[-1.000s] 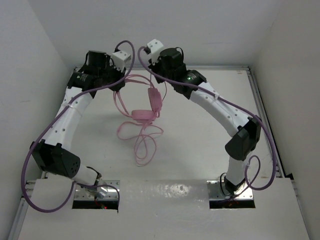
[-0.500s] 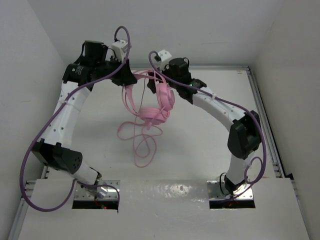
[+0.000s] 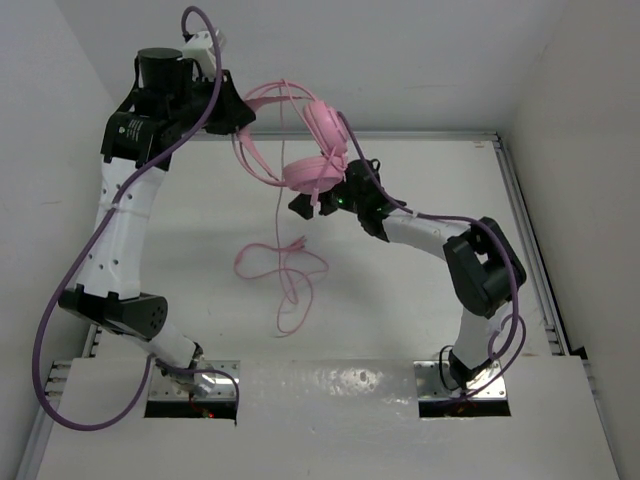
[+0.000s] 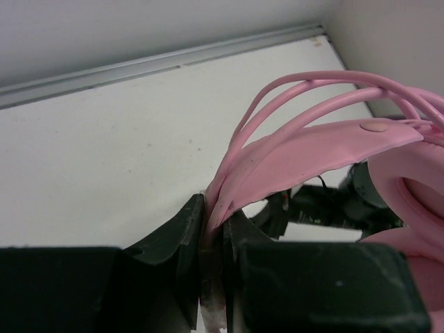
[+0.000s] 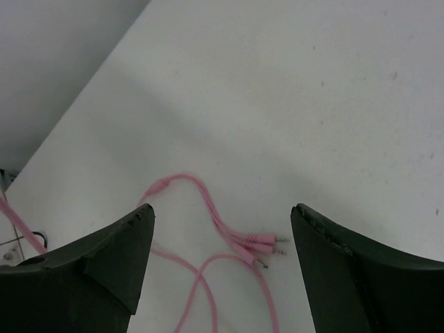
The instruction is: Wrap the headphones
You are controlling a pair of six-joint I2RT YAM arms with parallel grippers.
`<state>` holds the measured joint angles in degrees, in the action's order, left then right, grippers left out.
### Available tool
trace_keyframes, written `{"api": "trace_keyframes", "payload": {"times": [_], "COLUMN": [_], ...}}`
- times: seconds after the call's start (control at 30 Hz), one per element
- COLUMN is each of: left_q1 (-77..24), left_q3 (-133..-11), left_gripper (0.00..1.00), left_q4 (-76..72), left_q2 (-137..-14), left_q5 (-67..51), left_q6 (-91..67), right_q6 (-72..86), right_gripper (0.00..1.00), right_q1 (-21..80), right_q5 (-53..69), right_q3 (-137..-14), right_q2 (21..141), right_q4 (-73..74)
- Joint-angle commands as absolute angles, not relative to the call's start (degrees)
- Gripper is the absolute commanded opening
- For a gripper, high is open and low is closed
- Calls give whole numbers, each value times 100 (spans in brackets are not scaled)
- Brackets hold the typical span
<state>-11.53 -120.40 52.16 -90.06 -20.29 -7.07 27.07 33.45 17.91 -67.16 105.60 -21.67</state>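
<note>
Holding the pink headphones [image 3: 312,150] up in the air over the far half of the white counter [image 3: 430,190], clear of its surface, by the thin curved headband [image 4: 298,156]. Gripping that band flat between the fingers of the left pincer [image 4: 214,208], clamped tight on it near its middle, with thinner pink strands arching out alongside. From above, showing the two round padded earcups one over the other, just right of the left pincer, with the headband looping between. Trailing a long thin pink cord [image 3: 279,200] straight down to the counter and into loose loops near the middle. Ending, in the right wrist view, in small jack plugs [image 5: 267,248] lying flat on the counter beside a bend of cord. Just under the lower earcup, the right pincer [image 3: 312,205], with fingers spread wide apart and nothing gripped between them; cannot tell whether touching the earcup or just short of it. Along both white arms, thick purple cables [image 3: 45,350]; around the counter, plain white walls [image 3: 420,60].
</note>
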Motion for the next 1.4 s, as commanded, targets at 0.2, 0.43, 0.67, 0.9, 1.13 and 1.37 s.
{"api": "trace_keyframes", "payload": {"times": [0.2, 0.43, 0.67, 0.9, 1.13, 1.37], "left_q1": [-1072, -1055, -1055, -1055, -1028, -1072], "left_q3": [-12735, -12612, -12507, -12437, -12384, -12428], "left_gripper": [0, 0, 0, 0, 0, 0], "left_q4": [4518, 4544, 4482, 4500, 4439, 4342], "left_q2": [-8965, -9035, -9009, -9009, -9053, -9079], "left_q5": [-739, -422, -203, -167, -141, -254], "left_q6": [-1477, -1345, -1283, -1239, -1222, -1248], "right_q6": [2663, 2233, 3401, 3331, 3093, 2927], "right_gripper": [75, 75, 78, 73, 76, 84], "right_q1": [3287, 4437, 4728, 4851, 5220, 5800], "right_q5": [1204, 704, 334, 106, -17, -2098], "right_q3": [-5344, -4914, -4746, -4799, -5386, -6748], "right_q2": [9985, 9642, 10327, 10283, 10651, 12004], "right_q4": [-2847, -3723, -5343, -5151, -4887, -4913]}}
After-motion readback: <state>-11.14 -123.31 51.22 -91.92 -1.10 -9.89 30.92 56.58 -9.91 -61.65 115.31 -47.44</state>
